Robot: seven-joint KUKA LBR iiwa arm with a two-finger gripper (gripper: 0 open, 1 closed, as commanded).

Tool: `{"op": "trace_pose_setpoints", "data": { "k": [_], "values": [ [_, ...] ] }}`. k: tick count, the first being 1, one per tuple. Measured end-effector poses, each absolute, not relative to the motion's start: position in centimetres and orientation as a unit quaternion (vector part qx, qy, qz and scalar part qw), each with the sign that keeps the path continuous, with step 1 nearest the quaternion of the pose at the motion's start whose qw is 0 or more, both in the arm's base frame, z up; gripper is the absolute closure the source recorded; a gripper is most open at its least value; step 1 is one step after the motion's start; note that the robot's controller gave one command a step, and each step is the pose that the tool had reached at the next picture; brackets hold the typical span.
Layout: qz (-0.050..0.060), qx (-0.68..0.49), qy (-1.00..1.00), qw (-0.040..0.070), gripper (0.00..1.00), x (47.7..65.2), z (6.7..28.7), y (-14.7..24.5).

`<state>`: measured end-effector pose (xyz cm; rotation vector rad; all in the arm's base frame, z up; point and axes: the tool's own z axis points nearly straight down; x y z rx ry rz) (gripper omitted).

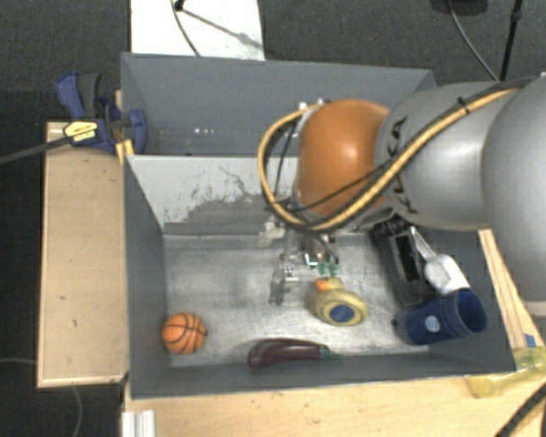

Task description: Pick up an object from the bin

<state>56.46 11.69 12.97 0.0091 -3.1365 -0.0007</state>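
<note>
The arm (455, 153) is extended from the right, and the pincer (298, 279) is lowered close to the floor at the middle of the grey bin (214, 280); whether it is wide or narrow cannot be told. Held in the bin: a yellowish rubber duck with a blue patch (338, 309), placed just beside the pincer at its lower right; a dark aubergine (287, 353) and an orange ball (184, 332), both set by the near wall; and a blue cup (444, 317), at right.

a robotics lab is indicated: a grey metal bin (209, 276) holding a toy ball (184, 332) is placed under a large cabled robot arm (473, 153).
</note>
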Motion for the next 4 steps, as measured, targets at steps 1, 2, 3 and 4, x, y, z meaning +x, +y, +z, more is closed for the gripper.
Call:
{"op": "trace_pose_setpoints", "data": {
  "k": [1,2,3,4],
  "values": [
    [-0.001,0.002,-1.0,-0.001,0.0,56.7,13.4,11.7],
    [-0.001,0.067,-0.998,-0.005,1.0,54.8,7.4,8.5],
    [-0.001,0.067,-0.998,-0.005,1.0,54.8,7.4,8.5],
    [-0.002,0.138,-0.99,0.003,1.0,54.3,10.4,6.0]
  ]
}}
